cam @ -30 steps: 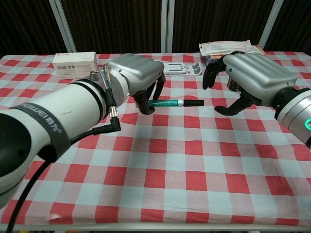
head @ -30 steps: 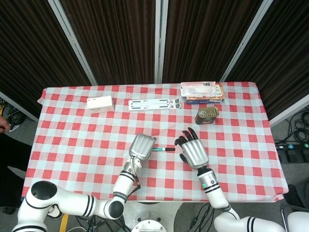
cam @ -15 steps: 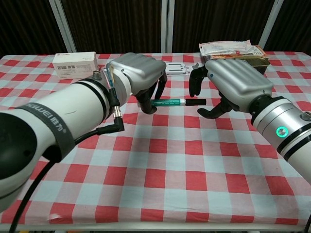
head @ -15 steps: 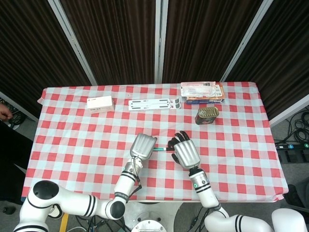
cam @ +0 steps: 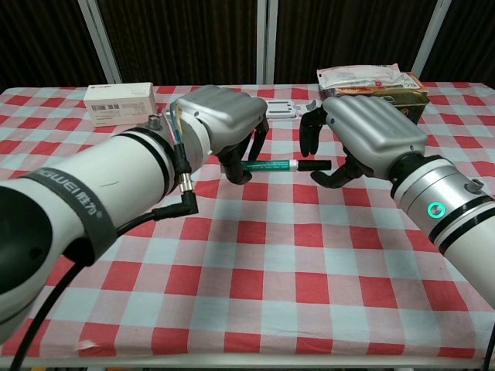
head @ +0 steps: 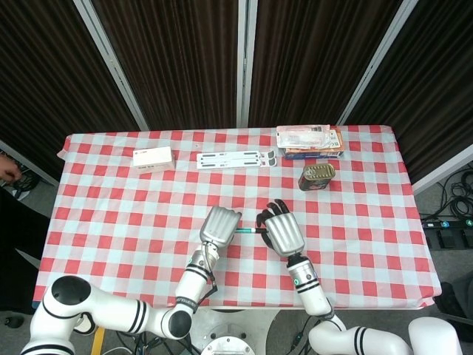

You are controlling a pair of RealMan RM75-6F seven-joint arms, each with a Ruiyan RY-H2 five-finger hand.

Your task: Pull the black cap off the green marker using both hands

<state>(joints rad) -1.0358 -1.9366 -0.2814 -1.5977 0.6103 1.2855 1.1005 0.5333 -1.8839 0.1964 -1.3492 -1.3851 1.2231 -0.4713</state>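
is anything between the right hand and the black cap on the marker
Nothing visible is in the way. The right hand sits over the black cap, fingers curled around it with no object between. The left hand holds the green marker by its barrel, clear of the cap end.

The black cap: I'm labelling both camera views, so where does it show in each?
Head view: black cap at table centre, mostly hidden by the right hand.
Chest view: cap centre-right, inside the right hand's curled fingers.
Shared landmark: green marker, held by the left hand.
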